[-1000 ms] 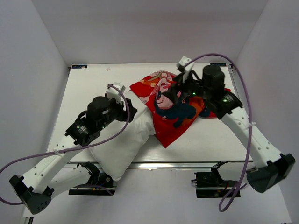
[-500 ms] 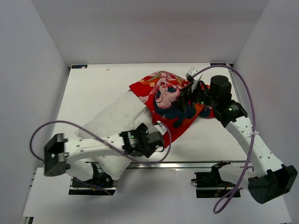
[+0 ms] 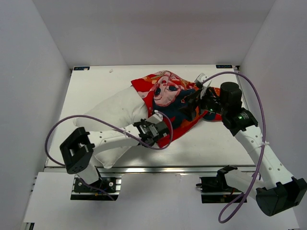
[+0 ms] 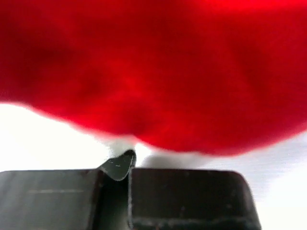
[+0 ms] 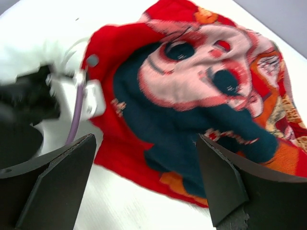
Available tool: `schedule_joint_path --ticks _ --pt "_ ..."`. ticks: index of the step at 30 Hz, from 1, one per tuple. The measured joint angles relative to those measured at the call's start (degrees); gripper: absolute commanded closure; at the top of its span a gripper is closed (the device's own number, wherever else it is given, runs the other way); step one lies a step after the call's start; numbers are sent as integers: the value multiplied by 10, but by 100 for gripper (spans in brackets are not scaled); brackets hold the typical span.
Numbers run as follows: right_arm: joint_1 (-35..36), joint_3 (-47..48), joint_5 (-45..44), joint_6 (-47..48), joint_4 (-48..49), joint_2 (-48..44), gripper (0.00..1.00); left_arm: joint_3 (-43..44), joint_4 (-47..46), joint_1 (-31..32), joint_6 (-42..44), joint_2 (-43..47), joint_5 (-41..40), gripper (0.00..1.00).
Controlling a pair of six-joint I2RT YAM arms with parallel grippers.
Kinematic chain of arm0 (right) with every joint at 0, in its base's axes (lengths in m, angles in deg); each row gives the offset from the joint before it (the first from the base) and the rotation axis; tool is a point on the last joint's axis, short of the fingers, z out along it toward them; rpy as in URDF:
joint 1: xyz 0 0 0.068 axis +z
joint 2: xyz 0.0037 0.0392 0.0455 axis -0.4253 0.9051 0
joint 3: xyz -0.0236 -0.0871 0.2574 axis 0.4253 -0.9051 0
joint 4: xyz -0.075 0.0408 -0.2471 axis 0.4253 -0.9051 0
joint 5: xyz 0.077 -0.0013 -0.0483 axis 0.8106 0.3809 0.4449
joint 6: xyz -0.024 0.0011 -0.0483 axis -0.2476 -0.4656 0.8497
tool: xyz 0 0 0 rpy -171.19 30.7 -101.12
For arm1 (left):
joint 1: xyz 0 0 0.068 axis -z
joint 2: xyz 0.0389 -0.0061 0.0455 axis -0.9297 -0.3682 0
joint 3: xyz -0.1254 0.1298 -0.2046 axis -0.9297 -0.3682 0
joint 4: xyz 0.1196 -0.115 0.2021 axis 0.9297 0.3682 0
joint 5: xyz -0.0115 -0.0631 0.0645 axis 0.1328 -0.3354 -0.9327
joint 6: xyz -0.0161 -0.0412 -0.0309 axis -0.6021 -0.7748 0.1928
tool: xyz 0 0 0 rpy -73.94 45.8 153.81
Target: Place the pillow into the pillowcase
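Note:
The white pillow (image 3: 115, 108) lies aslant on the table, its far end tucked into the mouth of the red cartoon-printed pillowcase (image 3: 165, 91). My left gripper (image 3: 159, 129) sits low at the pillowcase's near edge, beside the pillow's end. In the left wrist view its jaws (image 4: 128, 160) are shut, with blurred red pillowcase fabric (image 4: 158, 72) just beyond the tips and nothing visibly pinched. My right gripper (image 3: 194, 100) hovers over the pillowcase's right half. It stands wide open (image 5: 144, 191) above the dark blue and orange print (image 5: 192, 124).
White enclosure walls (image 3: 33, 62) rise on three sides of the table (image 3: 96, 81). The left arm's purple cable (image 3: 72, 122) loops over the pillow. The left gripper's blurred body (image 5: 33, 100) shows in the right wrist view.
My left arm came down and turned its wrist, and its jaws closed at the pillowcase's near edge. The pillow end moved further into the case. The right gripper drifted right.

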Motion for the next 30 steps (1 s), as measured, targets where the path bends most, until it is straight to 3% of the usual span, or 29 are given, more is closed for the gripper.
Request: schedule_joint_path --ticks 4,7,8,10,14,21,30 --pt "0 -7 12 2 -16 -12 18 29 -47 -63 43 64 110 100" --pt "0 -7 12 -8 -29 -16 24 102 -66 -137 58 112 222 100" --pt "0 -7 10 -16 -32 -17 23 146 -64 -165 60 113 263 100" --pt "0 -7 5 -36 -37 -17 11 221 -74 -212 59 104 329 100" --pt "14 -7 -33 -71 -39 -16 11 308 -97 -276 37 76 477 100" --pt "73 23 -179 -104 -12 28 11 272 -138 -318 -28 40 658 100" --pt "184 46 -311 -66 39 120 11 214 -202 -333 -87 42 751 100"
